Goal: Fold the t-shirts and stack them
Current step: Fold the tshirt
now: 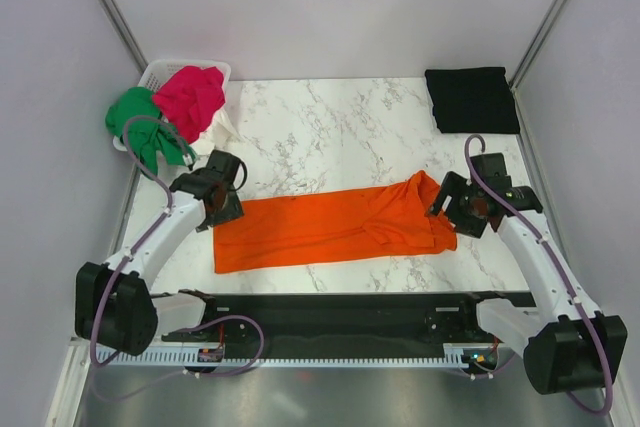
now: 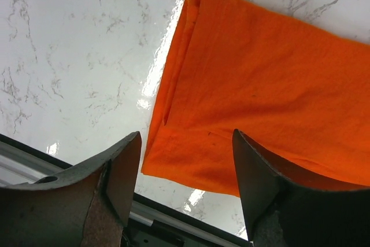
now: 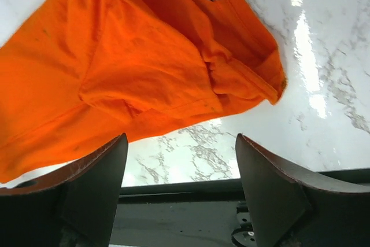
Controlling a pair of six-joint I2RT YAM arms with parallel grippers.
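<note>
An orange t-shirt (image 1: 330, 225) lies as a long folded strip across the near part of the marble table (image 1: 340, 132), its right end bunched. My left gripper (image 1: 222, 209) hovers open at the strip's left end (image 2: 243, 85), nothing between its fingers. At the bunched right end (image 3: 144, 56) my right gripper (image 1: 452, 215) is open too, holding nothing. A black t-shirt (image 1: 472, 99) lies folded at the far right corner. Green (image 1: 140, 125) and magenta-red (image 1: 190, 97) t-shirts spill from the basket at the far left, with white cloth (image 1: 222, 129) beside them.
A white plastic basket (image 1: 168, 72) stands at the far left corner. Grey walls enclose the table on three sides. A black rail (image 1: 330, 312) runs along the near edge between the arm bases.
</note>
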